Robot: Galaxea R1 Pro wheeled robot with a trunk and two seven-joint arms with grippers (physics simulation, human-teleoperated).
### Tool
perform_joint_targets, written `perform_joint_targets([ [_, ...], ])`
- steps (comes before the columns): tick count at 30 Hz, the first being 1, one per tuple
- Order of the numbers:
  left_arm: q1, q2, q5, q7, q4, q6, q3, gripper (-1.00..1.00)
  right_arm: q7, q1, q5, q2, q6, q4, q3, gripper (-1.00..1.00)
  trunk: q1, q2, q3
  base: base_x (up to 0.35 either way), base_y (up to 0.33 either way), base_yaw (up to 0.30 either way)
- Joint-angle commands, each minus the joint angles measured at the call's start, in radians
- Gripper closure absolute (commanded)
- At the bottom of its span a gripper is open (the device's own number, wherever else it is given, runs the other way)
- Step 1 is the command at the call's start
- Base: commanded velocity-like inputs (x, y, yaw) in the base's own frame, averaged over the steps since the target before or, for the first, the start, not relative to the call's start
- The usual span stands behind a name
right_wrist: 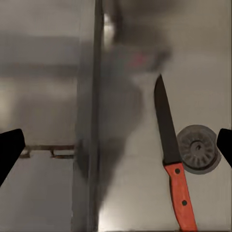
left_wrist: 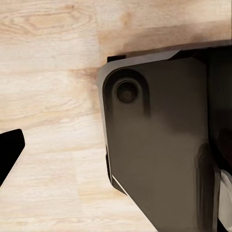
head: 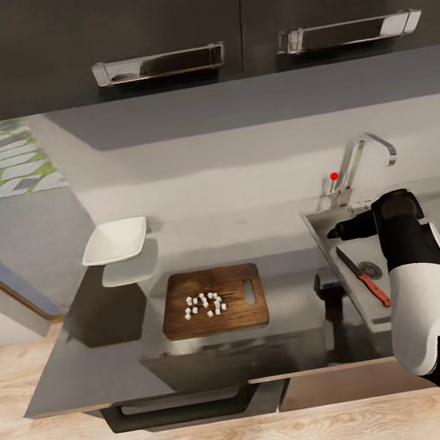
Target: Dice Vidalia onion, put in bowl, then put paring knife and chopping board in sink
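steel basin of the sink (head: 323,231) already holds the knife (head: 364,278), lying flat beside the drain (right_wrist: 196,149), blade pointing away from its red handle. the right gripper (right_wrist: 116,145) hangs above it with fingers spread wide and nothing between them. white onion cubes (head: 206,305) sit in a loose cluster on the board (head: 195,325), well apart from the bowl (head: 115,240) on the countertop (head: 88,373).

risk, as i judge it: the dice are not yet in the bowl, so lifting or tilting the board carelessly could spill them onto the counter or floor. dropping the board into the sink could also land it on the knife.

the left gripper (left_wrist: 9,154) shows just one dark fingertip over wooden floor and the robot's base (left_wrist: 159,145); i cannot tell whether it is spread or closed. the right arm (head: 413,272) covers part of the basin.
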Motion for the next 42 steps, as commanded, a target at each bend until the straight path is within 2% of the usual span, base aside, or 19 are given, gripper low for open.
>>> perform_joint_targets([
  [1,0.000,0.000,0.007,0.001,0.000,-0.002,-0.009,-1.00,0.011,-0.001,0.010,0.000,0.002,-0.001,-0.001,-1.00,0.000,-0.002,-0.002,-0.079,0.284,0.000],
  [18,0.000,-0.001,0.007,0.001,0.000,-0.002,-0.009,-1.00,0.013,-0.001,0.010,0.016,0.002,0.008,-0.001,-1.00,0.000,-0.002,-0.002,-0.174,0.259,0.000],
  [42,0.000,-0.001,0.007,0.001,0.000,-0.001,-0.009,-1.00,0.012,-0.001,0.011,0.017,0.001,0.032,-0.001,-1.00,0.000,-0.002,-0.002,-0.010,0.273,0.000],
])
